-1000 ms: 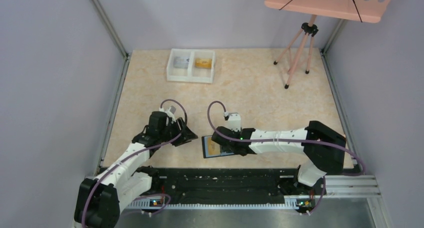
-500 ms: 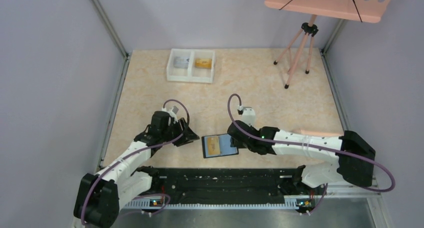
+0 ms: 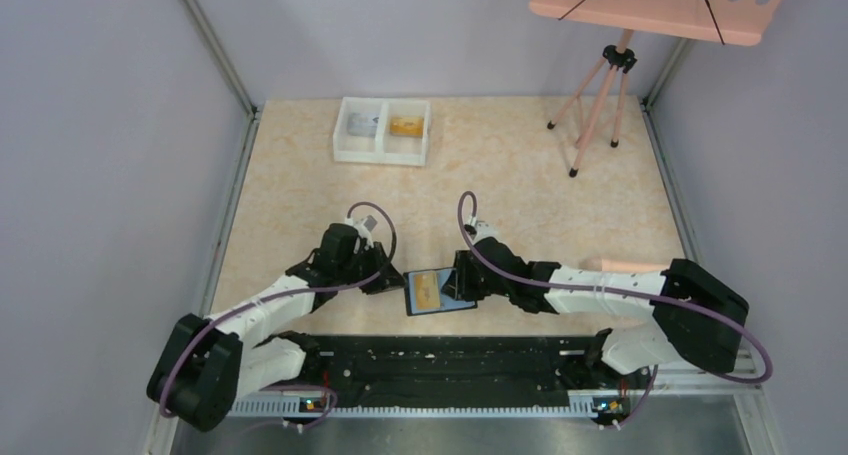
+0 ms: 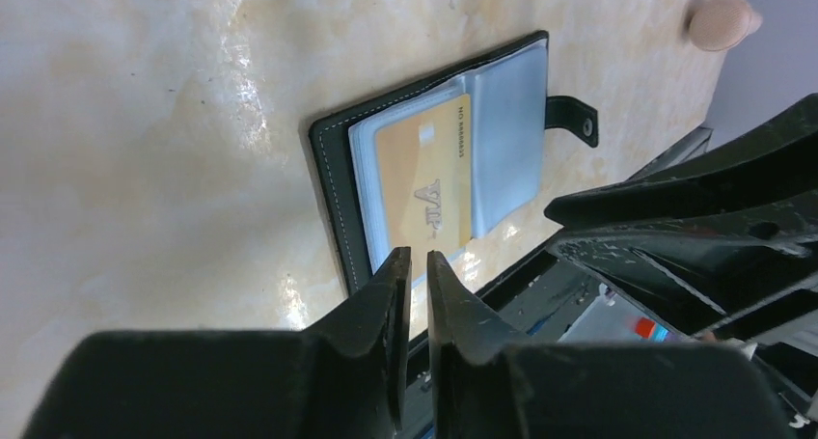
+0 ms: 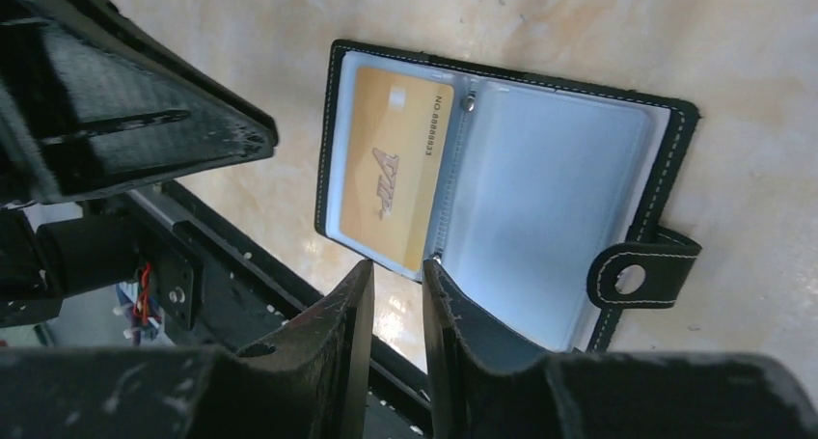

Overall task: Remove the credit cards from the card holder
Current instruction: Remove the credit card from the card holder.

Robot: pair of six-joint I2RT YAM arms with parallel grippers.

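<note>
The black card holder point(image 3: 441, 305) lies open and flat near the table's front edge, its blue-grey plastic sleeves facing up. One orange-gold credit card point(image 3: 428, 291) sits in the left sleeve point(image 5: 391, 174). My left gripper point(image 3: 394, 282) is low at the holder's left edge; in the left wrist view its tips point(image 4: 417, 257) stand a narrow gap apart with nothing between them, just short of the card point(image 4: 424, 183). My right gripper point(image 5: 397, 267) hovers at the holder's point(image 5: 540, 188) near edge by the centre fold, open and empty.
A white two-compartment tray point(image 3: 381, 153) with small items stands at the back. A pink tripod point(image 3: 598, 100) stands at the back right. The black base rail point(image 3: 450, 360) runs right below the holder. The holder's snap strap point(image 5: 637, 277) sticks out sideways.
Both grippers have closed in on the holder from either side, the right one coming back after pulling away. Both pairs of jaws have narrowed. The holder has not moved.
</note>
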